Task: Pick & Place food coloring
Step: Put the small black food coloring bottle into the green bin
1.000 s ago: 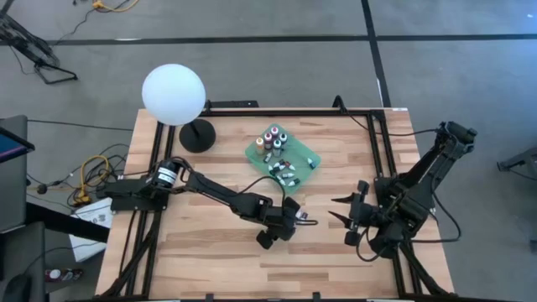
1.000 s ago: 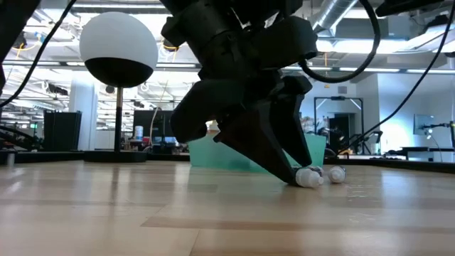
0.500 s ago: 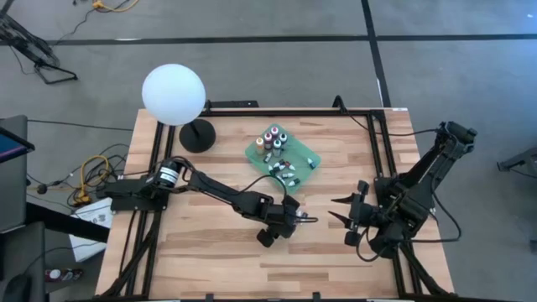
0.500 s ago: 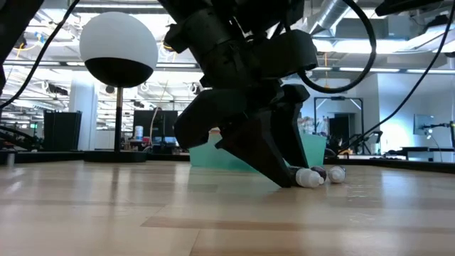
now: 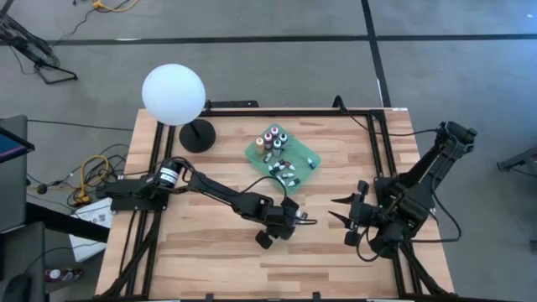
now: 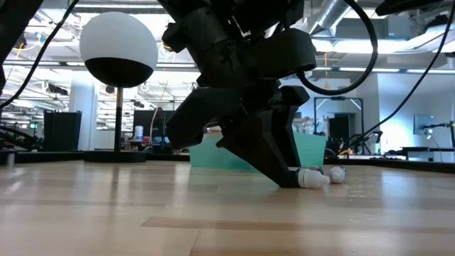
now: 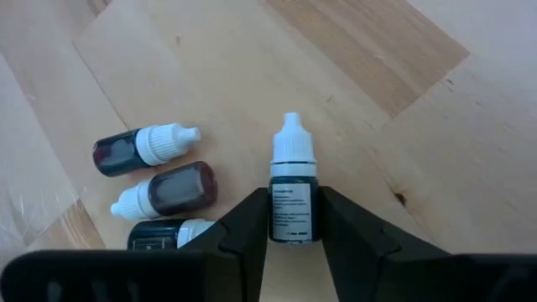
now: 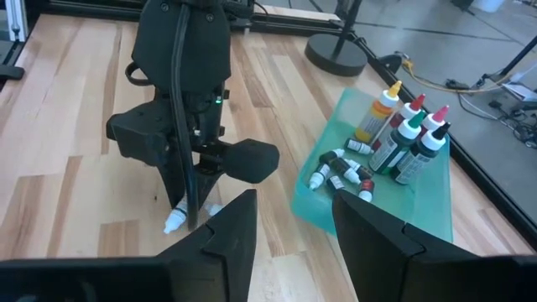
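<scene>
Dropper bottle (image 7: 293, 201) with a dark body, a printed label and a white conical cap lies flat on the wooden table (image 5: 210, 260), out in front of the green tray (image 5: 312, 156), between the two fingers of the left gripper (image 7: 294, 220). The wrist view shows the fingers pressed against both sides of the labelled body, so the gripper is pinching the bottle across its middle while it rests on the boards. The low view shows the fingertips down at the table surface with a white cap poking out beside them.

Judging by its look, the bottle is light, stiff plastic, small and smooth-walled. It should roll easily on its side and could squirt out of a pinch that lands off-centre. The flat label band on the body seems the best hold, clear of the tapered cap, which would slip. A gentle squeeze ought to be enough, since the weight is slight.

Three more small bottles (image 7: 151, 180) lie just beside it on the table, touching or nearly touching one another, with dark red and dark bodies and white caps. They sit close enough that a sideways drag could knock them.

On the tray, taller bottles (image 8: 403, 138) stand upright in a cluster with several small ones lying next to them.

The right gripper (image 8: 289, 222) waits near the table's right edge, fingers spread, holding nothing.
</scene>
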Motion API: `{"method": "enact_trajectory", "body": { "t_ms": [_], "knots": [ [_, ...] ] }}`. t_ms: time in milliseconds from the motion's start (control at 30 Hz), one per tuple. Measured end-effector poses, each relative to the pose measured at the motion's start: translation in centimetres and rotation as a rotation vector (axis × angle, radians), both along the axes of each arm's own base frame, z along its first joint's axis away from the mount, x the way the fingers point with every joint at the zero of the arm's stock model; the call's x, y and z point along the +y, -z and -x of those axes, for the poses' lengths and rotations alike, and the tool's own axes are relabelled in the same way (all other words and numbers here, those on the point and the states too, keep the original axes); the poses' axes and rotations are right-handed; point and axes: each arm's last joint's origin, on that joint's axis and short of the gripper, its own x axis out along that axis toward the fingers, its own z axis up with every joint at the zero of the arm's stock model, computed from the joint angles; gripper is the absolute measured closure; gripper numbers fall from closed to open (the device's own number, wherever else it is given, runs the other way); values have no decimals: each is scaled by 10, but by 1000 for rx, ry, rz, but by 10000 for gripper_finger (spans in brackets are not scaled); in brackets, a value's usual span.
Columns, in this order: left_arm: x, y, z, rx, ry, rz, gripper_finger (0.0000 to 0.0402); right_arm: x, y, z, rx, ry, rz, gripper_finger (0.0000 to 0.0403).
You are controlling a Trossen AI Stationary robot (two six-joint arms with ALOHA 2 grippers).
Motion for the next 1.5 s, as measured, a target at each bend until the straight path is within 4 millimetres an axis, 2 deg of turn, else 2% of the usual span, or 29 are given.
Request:
{"method": "enact_trajectory", "body": {
  "t_ms": [633, 867, 1100, 1367, 1500],
  "knots": [
    [-12, -3, 6, 21, -28, 2, 311, 0, 0, 0, 1, -1, -1, 261],
    [-20, -22, 15, 25, -25, 17, 311, 0, 0, 0, -1, -1, -5, 263],
    [-23, -39, 23, 13, -54, -39, 311, 1, 0, 0, -3, -2, -7, 266],
    [-16, -70, 32, -56, -151, -161, 311, 1, -1, -1, -5, -2, -11, 266],
    [-4, -79, 33, -94, -242, -266, 311, 1, -1, -1, -5, -2, -11, 266]
  ]
}}
